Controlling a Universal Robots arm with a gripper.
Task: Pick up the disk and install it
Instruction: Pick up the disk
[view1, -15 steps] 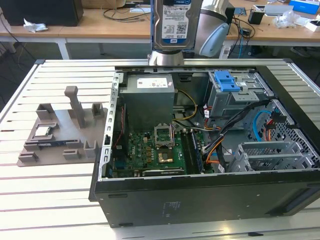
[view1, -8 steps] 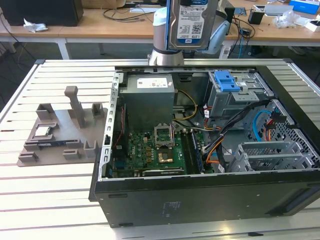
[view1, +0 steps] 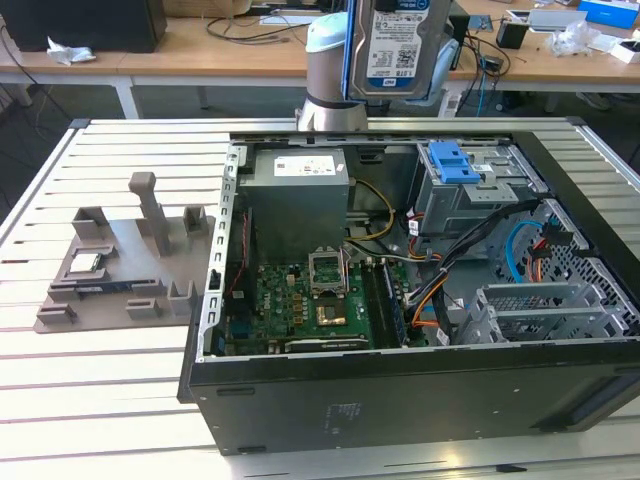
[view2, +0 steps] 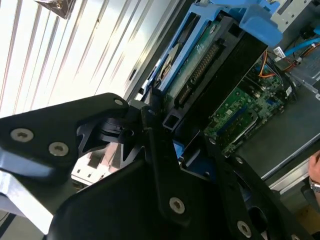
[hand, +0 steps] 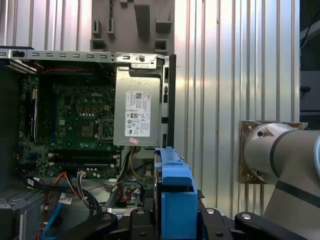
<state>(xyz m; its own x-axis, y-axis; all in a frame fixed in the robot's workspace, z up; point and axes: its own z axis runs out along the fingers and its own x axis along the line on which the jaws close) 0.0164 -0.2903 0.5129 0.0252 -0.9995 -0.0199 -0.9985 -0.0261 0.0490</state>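
Observation:
The disk (view1: 398, 45) hangs high above the back of the open computer case (view1: 400, 400), its white label with a blue band facing the exterior camera. Blue side rails frame it. In the second wrist view my gripper (view2: 172, 127) is shut on the disk (view2: 210, 55), black fingers pressing on its blue rails, with the connector edge showing. The first wrist view looks down past the disk's blue rail (hand: 176, 195) into the case. The disk is well above the grey drive cage (view1: 470, 195) and touches nothing in the case.
Inside the case are a grey power supply (view1: 298, 195), a green motherboard (view1: 310, 300), loose cables (view1: 440, 290) and a blue latch piece (view1: 455, 163) on the cage. A grey fixture tray (view1: 120, 260) lies on the slatted table at the exterior view's left. The arm's base (view1: 335, 80) stands behind the case.

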